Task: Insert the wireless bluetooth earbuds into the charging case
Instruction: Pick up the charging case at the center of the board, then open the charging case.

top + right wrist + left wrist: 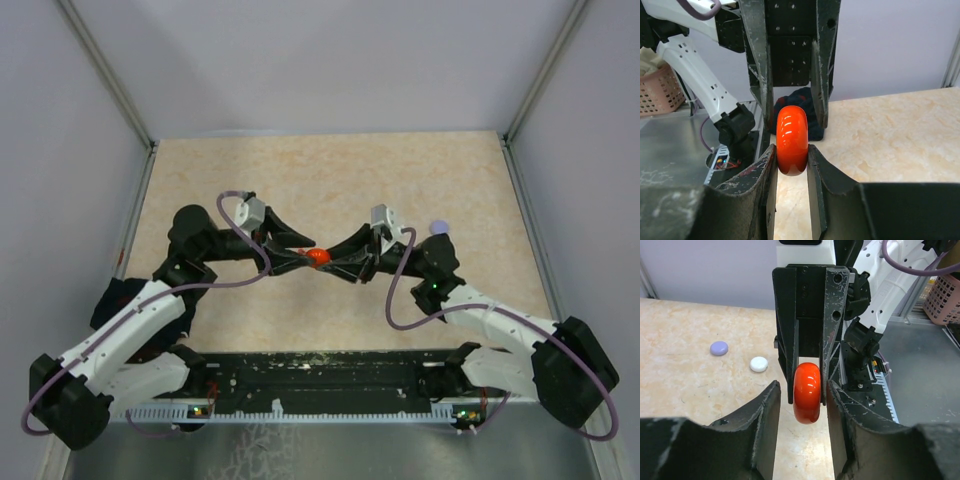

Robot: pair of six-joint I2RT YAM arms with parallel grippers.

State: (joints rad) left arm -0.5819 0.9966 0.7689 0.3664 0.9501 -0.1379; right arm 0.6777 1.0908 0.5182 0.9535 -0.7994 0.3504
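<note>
Charging case: a glossy red, round plastic charging case, shaped like a thick disc, stands on edge over the middle of the worktop, where the two arms meet tip to tip; each wrist view looks straight at its rounded rim; it is held well clear of the worktop
Right gripper: the black two-finger right gripper is closed narrowly on the charging case, with one finger pressed against each flat face
Left gripper: the black two-finger left gripper faces it from the opposite side, fingers spread wider than the charging case and standing on either side of it; the left wrist view shows a gap on each side
Arms: two white and black arms reach inward from the near corners, each with a loop of purple cable
Other discs: a small lilac round disc and a small white round disc lie flat on the worktop, near each other but not touching, and well apart from the charging case; in the top view the lilac disc shows just past the right arm
Worktop: a beige, marbled worktop with pale walls on three sides
Beyond the worktop: a pink plastic lattice basket shows at the edge of both wrist views
</note>
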